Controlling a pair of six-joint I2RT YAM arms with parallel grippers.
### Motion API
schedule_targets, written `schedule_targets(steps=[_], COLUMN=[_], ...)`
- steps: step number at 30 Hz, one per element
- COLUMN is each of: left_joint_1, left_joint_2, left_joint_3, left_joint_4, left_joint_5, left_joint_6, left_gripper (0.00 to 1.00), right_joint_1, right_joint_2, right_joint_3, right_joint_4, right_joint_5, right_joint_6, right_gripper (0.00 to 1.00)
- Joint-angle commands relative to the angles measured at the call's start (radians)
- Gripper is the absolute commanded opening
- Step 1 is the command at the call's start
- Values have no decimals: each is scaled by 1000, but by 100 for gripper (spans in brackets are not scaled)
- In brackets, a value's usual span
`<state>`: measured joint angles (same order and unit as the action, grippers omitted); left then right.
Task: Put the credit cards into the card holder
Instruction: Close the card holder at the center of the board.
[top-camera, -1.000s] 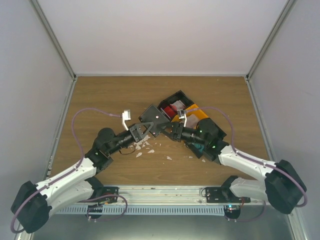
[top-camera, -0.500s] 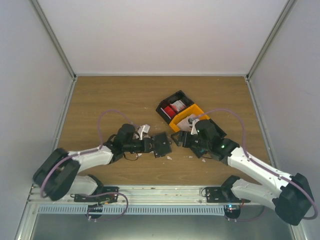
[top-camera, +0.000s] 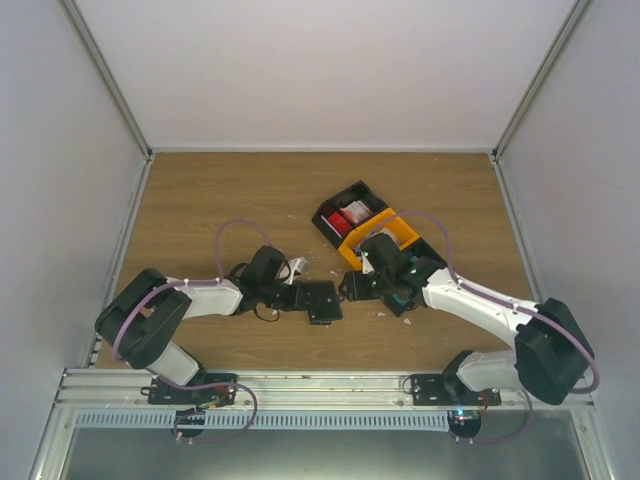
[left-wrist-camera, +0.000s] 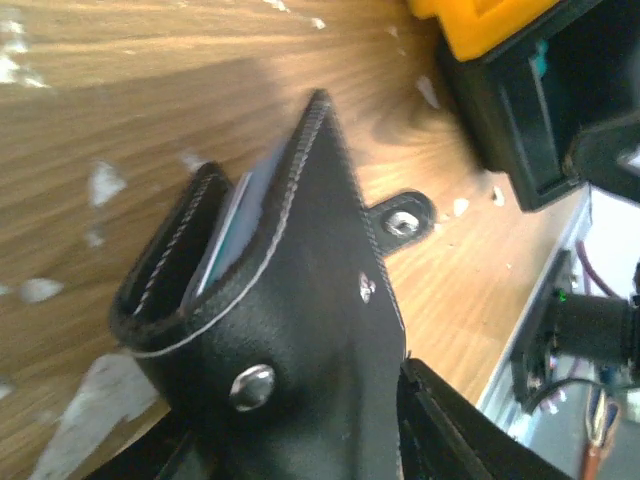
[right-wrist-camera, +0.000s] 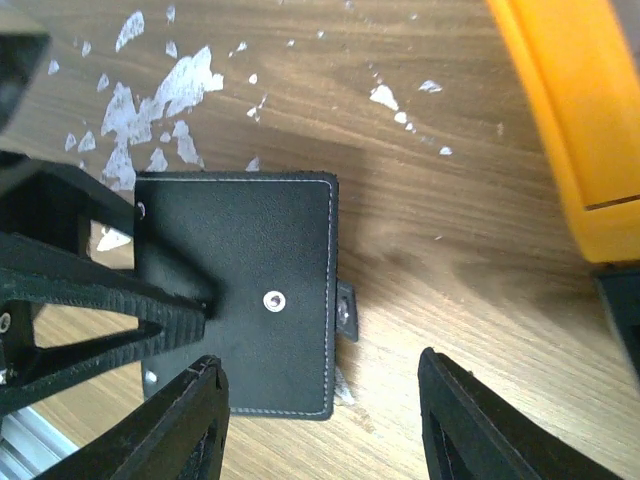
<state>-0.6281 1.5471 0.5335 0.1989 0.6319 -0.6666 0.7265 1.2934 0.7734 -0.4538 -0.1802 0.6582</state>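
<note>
Scraps of white paper litter the table left of and behind the card holder. My left jaws reach in from the card holder's left and straddle that edge, one finger lying across its black cover; whether they pinch it I cannot tell. The card holder sits on the table, leaves slightly parted, a pale blue-grey layer showing between them. My right jaws hang apart and empty over the card holder's right edge. Right of and behind the card holder stand an orange tray and, farther back, a black tray
</note>
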Motion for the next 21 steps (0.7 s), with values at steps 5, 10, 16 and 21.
schedule_targets(steps=[5, 10, 16, 21], left_joint_1=[5, 5, 1, 0], left_joint_2=[-157, -186, -175, -165], left_joint_3=[29, -10, -34, -39], left_joint_4=[-262, -255, -209, -202], left_joint_5=[-309, -299, -267, -258], left_joint_6=[53, 36, 18, 18], left_gripper=[59, 60, 54, 52], right_joint_1=[49, 71, 86, 93], right_joint_2=[92, 154, 213, 229], right_joint_3=[51, 86, 108, 108], right_joint_4=[0, -9, -8, 1], right_joint_5=[-29, -2, 14, 8], right_joint_6=[-44, -64, -68, -59], right_gripper=[53, 47, 37, 28])
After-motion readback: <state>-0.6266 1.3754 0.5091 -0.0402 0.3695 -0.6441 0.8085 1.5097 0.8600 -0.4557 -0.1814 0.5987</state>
